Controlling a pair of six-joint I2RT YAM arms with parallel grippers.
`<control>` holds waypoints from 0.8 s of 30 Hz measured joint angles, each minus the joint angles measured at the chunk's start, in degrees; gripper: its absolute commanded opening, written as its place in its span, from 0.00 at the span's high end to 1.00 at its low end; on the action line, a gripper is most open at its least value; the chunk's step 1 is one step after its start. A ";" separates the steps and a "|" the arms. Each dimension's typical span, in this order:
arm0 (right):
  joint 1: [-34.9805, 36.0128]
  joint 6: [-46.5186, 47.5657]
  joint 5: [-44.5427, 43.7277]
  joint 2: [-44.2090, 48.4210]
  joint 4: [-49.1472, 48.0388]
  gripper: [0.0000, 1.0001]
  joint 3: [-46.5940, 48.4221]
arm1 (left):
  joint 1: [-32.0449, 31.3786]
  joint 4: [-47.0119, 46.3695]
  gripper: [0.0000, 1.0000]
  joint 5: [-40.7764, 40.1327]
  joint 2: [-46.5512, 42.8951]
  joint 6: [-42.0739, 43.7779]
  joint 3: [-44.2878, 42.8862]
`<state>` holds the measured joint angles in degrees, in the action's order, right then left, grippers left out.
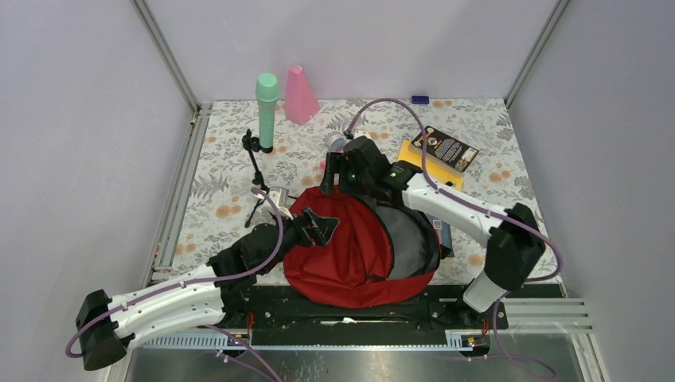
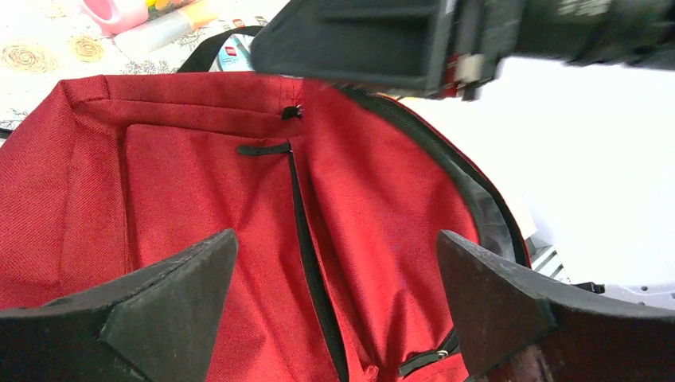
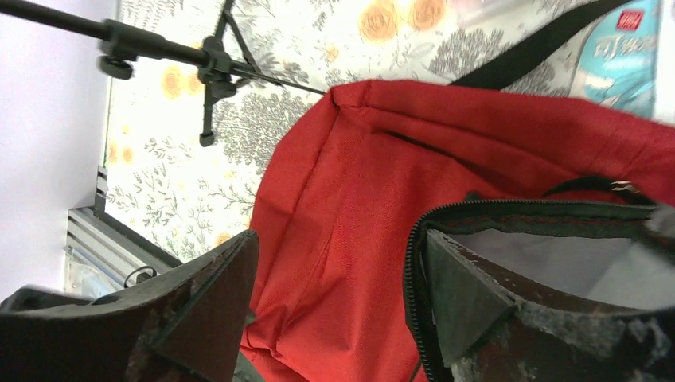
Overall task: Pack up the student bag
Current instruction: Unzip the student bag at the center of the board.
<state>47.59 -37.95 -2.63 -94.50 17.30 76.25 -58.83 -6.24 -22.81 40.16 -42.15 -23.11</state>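
Note:
The student bag (image 1: pixel 342 259) is a large red backpack lying flat at the near middle of the table, its zipped mouth showing grey lining (image 1: pixel 410 239) on the right side. My left gripper (image 1: pixel 322 225) hovers over the bag's left part. In the left wrist view it (image 2: pixel 338 294) stands open above red fabric and a black zipper line (image 2: pixel 306 239), holding nothing. My right gripper (image 1: pixel 338 171) is at the bag's far edge. In the right wrist view it (image 3: pixel 338 270) is open, one finger (image 3: pixel 470 294) just inside the zipper rim (image 3: pixel 414 263), the other outside over red fabric.
A green cylinder (image 1: pixel 267 111) and a pink cone (image 1: pixel 301 94) stand at the back. A small black tripod (image 1: pixel 256 171) is left of the bag. A black-and-yellow book (image 1: pixel 446 149) lies at the back right. A pink tape roll (image 2: pixel 119 12) and a teal packet (image 3: pixel 629 48) lie beyond the bag.

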 measured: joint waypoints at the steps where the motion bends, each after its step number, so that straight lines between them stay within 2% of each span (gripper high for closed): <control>1: 0.00 1.27 -0.26 1.33 0.17 0.16 -0.07 | 0.00 0.28 0.01 -0.07 0.00 0.02 0.00; 8: -0.76 8.17 -4.13 7.78 1.88 0.11 -0.04 | 0.00 0.57 0.01 -0.28 0.76 0.02 0.00; 13: -5.18 11.78 -5.25 9.51 5.27 0.11 -0.85 | 0.00 0.61 0.01 -0.28 1.60 0.02 0.00; 20: -10.14 14.64 -10.93 19.67 10.05 0.11 -11.76 | 0.00 0.70 0.01 -0.28 4.17 0.81 -0.66; 24: -14.10 14.78 -14.47 28.59 14.08 0.09 -16.85 | -0.39 1.01 0.01 -0.26 10.49 3.19 -4.46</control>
<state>33.50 -23.18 -17.10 -65.91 31.38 59.40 -59.22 -5.23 -23.07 50.65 -38.96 -27.57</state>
